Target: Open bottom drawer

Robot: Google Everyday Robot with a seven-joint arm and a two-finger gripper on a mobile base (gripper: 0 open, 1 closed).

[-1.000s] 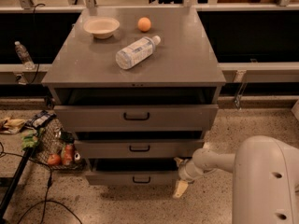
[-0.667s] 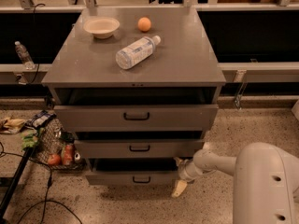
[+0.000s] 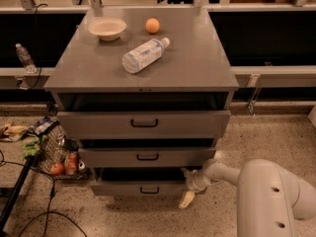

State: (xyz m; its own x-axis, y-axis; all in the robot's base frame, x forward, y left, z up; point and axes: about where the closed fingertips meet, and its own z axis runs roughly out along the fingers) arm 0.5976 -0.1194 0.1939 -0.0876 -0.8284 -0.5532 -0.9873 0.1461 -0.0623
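the gripper (image 3: 187, 197) sits at the bottom drawer (image 3: 118, 187)'s right end, the handle (image 3: 149, 190) lying to its left along the front. apart or together, i cannot tell.

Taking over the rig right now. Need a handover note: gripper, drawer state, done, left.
Gripper: down near the floor at the right end of the short grey bottom drawer, off to the side of its small black bar handle, not on it. Whether it touches the drawer front is unclear.
Drawer: bottom drawer of the grey metal cabinet is part-way out, with a dark gap above its front.
Done: drawer partly open.
Left: probably pull it out further, then back the arm away.
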